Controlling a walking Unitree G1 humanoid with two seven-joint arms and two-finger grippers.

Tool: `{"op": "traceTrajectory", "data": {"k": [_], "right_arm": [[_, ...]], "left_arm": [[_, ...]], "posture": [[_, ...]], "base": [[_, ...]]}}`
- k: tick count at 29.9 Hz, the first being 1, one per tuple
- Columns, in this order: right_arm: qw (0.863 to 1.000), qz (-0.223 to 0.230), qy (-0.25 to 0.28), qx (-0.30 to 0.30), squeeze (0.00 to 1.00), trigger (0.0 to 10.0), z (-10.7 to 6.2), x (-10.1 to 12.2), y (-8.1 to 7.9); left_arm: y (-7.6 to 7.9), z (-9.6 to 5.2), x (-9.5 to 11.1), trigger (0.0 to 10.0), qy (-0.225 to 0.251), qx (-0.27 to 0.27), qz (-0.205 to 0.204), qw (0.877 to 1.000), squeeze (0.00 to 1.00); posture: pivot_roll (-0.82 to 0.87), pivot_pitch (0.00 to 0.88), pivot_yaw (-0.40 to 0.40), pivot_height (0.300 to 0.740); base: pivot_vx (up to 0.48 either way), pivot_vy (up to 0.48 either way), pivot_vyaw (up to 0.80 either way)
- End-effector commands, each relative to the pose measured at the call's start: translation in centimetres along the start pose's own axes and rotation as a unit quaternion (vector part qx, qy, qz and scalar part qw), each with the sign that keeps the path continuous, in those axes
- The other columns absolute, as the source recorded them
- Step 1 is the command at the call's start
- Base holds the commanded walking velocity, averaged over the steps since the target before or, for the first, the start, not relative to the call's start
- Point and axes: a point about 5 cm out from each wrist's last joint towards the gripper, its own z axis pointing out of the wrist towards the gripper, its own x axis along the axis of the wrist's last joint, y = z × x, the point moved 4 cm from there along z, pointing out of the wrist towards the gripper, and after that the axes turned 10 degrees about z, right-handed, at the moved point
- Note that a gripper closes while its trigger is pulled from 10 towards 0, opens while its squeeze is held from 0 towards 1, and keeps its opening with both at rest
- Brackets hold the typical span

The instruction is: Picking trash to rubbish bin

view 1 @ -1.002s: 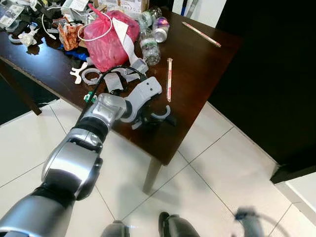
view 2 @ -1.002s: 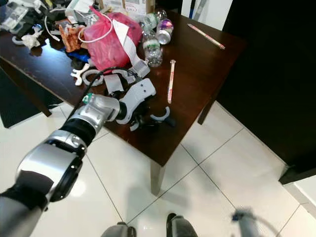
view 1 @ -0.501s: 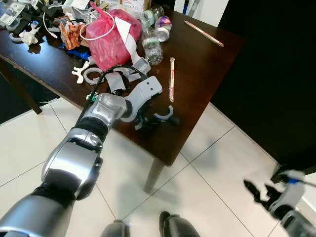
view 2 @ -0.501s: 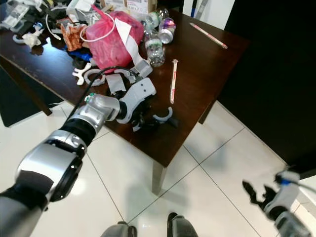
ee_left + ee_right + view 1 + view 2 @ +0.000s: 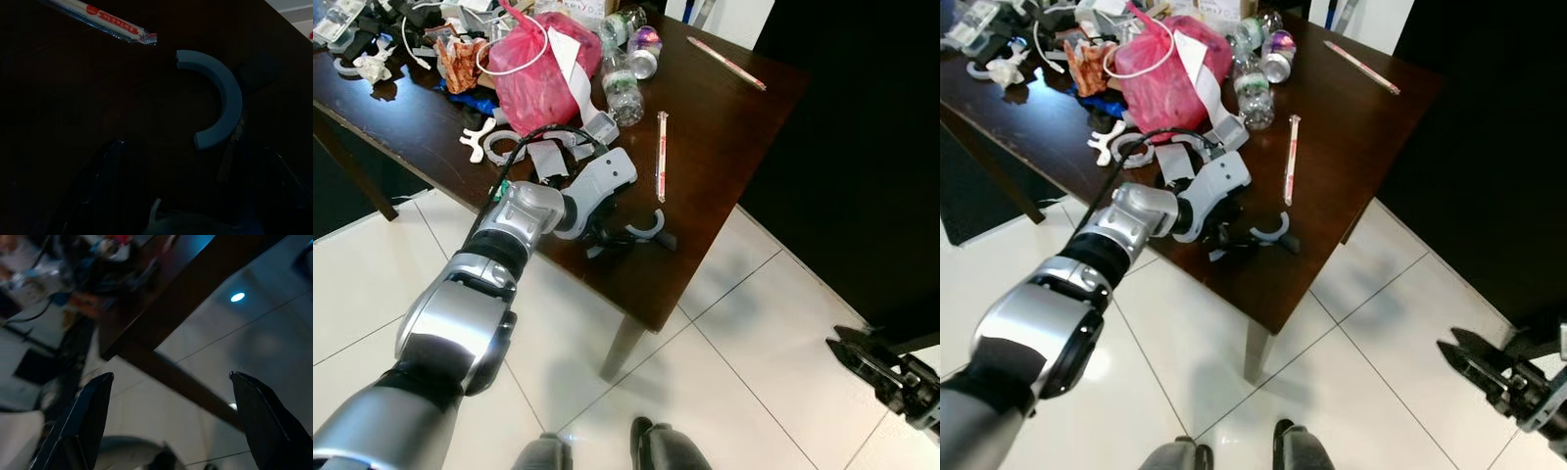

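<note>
Right gripper point(image 5: 1474, 367) hangs at about table height over the white tile floor point(image 5: 744, 392), beside the table; its fingers stand wide apart, holding nothing. Left gripper point(image 5: 631, 238) rests on the dark table point(image 5: 724, 147) near the front edge, jaws spread, black fingers point(image 5: 110, 181) on either side of a grey half-ring point(image 5: 218, 98); contact with the ring cannot be confirmed in the dark wrist view. Just beyond lies a wrapped straw point(image 5: 661, 155). Further back: white clips point(image 5: 494, 145), a red bag point(image 5: 533, 73), bottles point(image 5: 619, 88) and a can point(image 5: 643, 49). A second straw point(image 5: 724, 63) lies at the far edge.
</note>
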Motion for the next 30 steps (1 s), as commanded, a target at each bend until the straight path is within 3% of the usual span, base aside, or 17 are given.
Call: {"op": "traceTrajectory", "data": {"k": [1, 10, 16, 21, 30], "right_arm": [[0.999, 0.013, -0.022, 0.029, 0.00, 10.0, 0.0, -0.6, -0.9], [0.996, 0.015, -0.042, 0.080, 0.00, 10.0, 1.1, -0.6, -3.2], [0.994, 0.012, -0.053, 0.096, 0.00, 10.0, 1.5, -1.0, -4.5], [0.993, 0.011, -0.055, 0.100, 0.00, 10.0, 1.8, -1.3, -5.1], [0.993, 0.007, -0.057, 0.099, 0.00, 10.0, 2.0, -1.6, -6.0]], "left_arm": [[0.3, -0.1, -0.8, 10.0, -0.012, -0.010, -0.010, 1.000, 0.00], [0.6, 0.4, -0.3, 10.0, -0.009, -0.014, 0.004, 1.000, 0.00], [-0.7, 0.1, 1.2, 10.0, 0.004, 0.015, 0.027, 1.000, 0.00], [-0.8, 0.2, 1.9, 10.0, 0.015, 0.019, 0.035, 0.999, 0.00], [-0.7, 0.6, 4.4, 10.0, 0.082, 0.021, 0.045, 0.995, 0.00]], "posture": [[-0.04, 0.325, -0.050, 0.740], [-0.07, 0.350, -0.043, 0.740], [-0.09, 0.382, -0.038, 0.740], [-0.10, 0.395, -0.035, 0.740], [-0.11, 0.398, -0.033, 0.740]], "base": [[0.000, 0.000, 0.00], [0.000, 0.000, 0.00], [0.000, 0.000, 0.00], [0.000, 0.000, 0.00], [0.000, 0.000, 0.00]]}}
